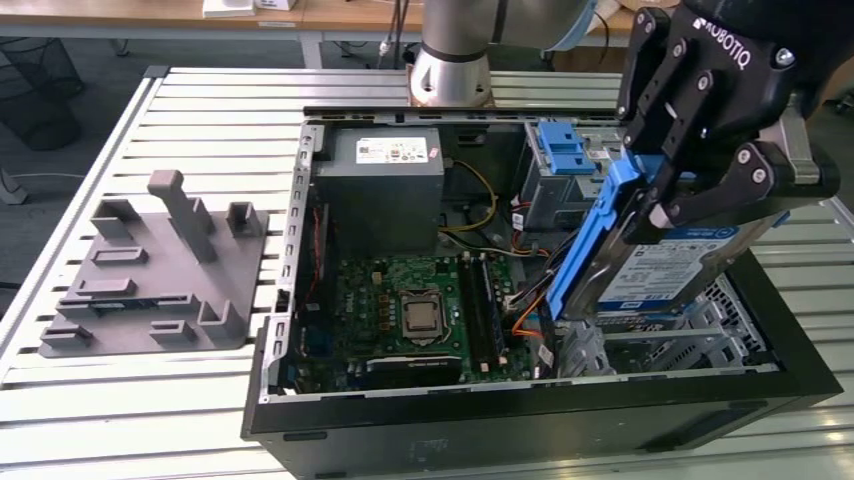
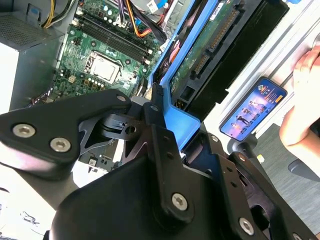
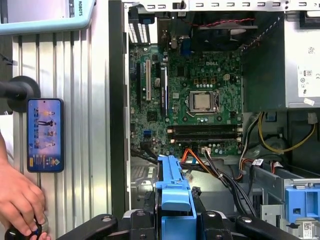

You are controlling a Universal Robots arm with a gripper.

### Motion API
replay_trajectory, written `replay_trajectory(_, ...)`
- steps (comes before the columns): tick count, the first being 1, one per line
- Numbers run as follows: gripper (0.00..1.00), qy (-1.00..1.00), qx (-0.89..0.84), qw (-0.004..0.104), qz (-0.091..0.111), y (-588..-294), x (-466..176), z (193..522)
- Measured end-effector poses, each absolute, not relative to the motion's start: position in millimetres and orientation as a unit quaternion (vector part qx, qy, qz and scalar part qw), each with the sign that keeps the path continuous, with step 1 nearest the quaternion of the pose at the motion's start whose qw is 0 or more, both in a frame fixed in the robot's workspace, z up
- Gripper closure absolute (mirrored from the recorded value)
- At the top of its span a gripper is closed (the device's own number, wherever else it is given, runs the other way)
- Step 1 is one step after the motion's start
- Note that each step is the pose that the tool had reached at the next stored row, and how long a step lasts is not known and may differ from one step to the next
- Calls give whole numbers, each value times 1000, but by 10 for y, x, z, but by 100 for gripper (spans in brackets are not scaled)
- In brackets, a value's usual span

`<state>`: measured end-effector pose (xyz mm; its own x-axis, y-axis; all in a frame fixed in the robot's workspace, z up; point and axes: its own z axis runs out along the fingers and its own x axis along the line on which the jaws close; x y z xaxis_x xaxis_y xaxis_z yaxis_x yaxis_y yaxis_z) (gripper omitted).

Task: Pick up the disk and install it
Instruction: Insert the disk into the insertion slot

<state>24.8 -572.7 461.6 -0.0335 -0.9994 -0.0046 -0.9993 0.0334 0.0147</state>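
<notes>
My arm (image 1: pixel 450 62) rises from the far edge of the slatted metal table (image 1: pixel 174 420). It bends over the open computer case (image 1: pixel 534 405), so the wrist hangs above the case's side on the exterior view's right. The gripper (image 1: pixel 707 195) points steeply down. Its black, bolted fingers are clenched on the disk (image 1: pixel 667 275), gripping the blue plastic frame along its edges.

I see the disk standing on edge and tilted, with its white-and-blue label facing the exterior camera. Its lower end overlaps the perforated silver bay metal (image 1: pixel 721 320) in that view. I cannot tell whether it touches. In the second wrist view its green circuit underside and a black connector strip show.

Inside the black case lie a green motherboard (image 1: pixel 414 310) with a square silver processor, a matte grey power-supply box (image 1: pixel 380 190) and bundled coloured wires (image 1: pixel 487 215). A ridged blue latch (image 1: pixel 561 150) sits at the case's far side.

A grey moulded fixture (image 1: pixel 147 270) with upright posts rests on the table, well apart from the case. In the first wrist view, a person's hand (image 3: pixel 17 200) lies near a glossy phone (image 3: pixel 45 135).
</notes>
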Motion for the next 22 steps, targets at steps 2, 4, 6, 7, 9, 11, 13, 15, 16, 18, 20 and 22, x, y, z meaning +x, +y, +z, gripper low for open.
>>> replay_trajectory(2, 63, -719, 695, 4, -7, -5727, 270, 4609)
replay_trajectory(4, 63, -719, 695, 3, -7, -5727, 300, 4601)
replay_trajectory(6, 63, -719, 695, 4, -7, -5727, 325, 4592)
replay_trajectory(7, 63, -719, 695, 4, -7, -5727, 334, 4587)
replay_trajectory(9, 63, -719, 695, 3, -7, -5727, 354, 4572)
replay_trajectory(11, 63, -719, 695, 3, -7, -5727, 375, 4561)
replay_trajectory(13, 63, -719, 695, 4, -7, -5727, 407, 4554)
replay_trajectory(15, 63, -719, 695, 4, -7, -5727, 443, 4547)
replay_trajectory(16, 63, -719, 695, 4, -7, -5727, 457, 4543)
replay_trajectory(18, 63, -719, 695, 4, -7, -5727, 485, 4536)
replay_trajectory(20, 63, -719, 695, 3, -7, -5727, 514, 4525)
replay_trajectory(22, 63, -719, 695, 2, -8, -5727, 534, 4513)
